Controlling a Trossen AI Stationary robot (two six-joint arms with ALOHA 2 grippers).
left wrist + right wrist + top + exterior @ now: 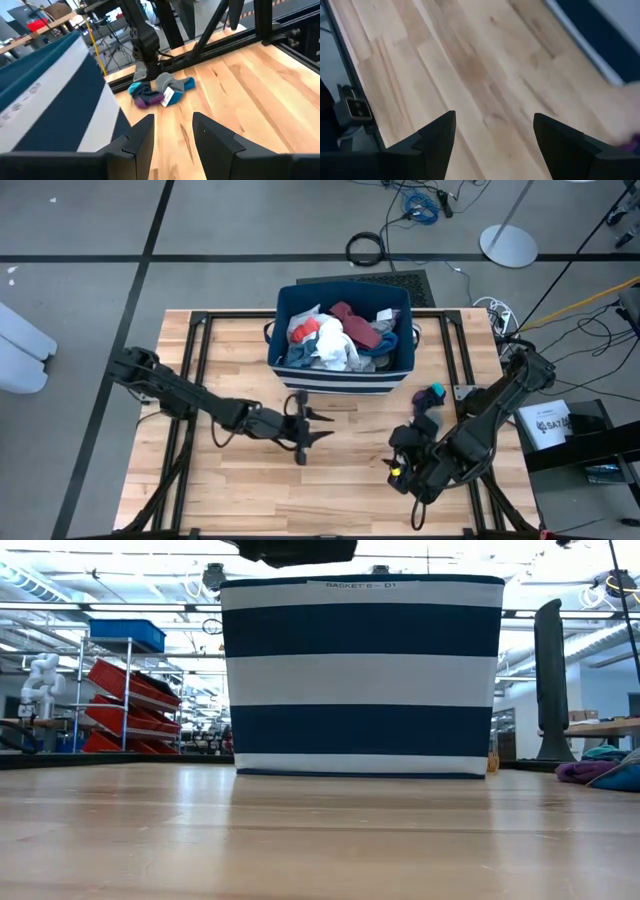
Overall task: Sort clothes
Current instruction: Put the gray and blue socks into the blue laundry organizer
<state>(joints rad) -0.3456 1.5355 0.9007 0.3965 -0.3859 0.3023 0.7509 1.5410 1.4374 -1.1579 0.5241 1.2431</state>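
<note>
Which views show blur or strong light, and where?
Right wrist view: the striped bin and the wooden table look smeared. Left wrist view: the near bin wall is soft, while the small sock pile is clearer. Low view: bright ceiling lights wash out the background.

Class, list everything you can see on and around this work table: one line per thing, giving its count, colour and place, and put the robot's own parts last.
Fabric bin: one, navy with white stripes, at the table's far middle.
Clothes in bin: a mixed heap, white, maroon, orange-red, grey and blue, filling the bin.
Small socks: a little bundle, blue, teal, purple and grey, on the table right of the bin.
Table: one, pale wood with a black frame.
Cables: several, black and blue, on the floor beyond the table.
Left tool: one, dark, open, empty, in front of the bin.
Right tool: one, dark, open, empty, over the table's near right.
</note>
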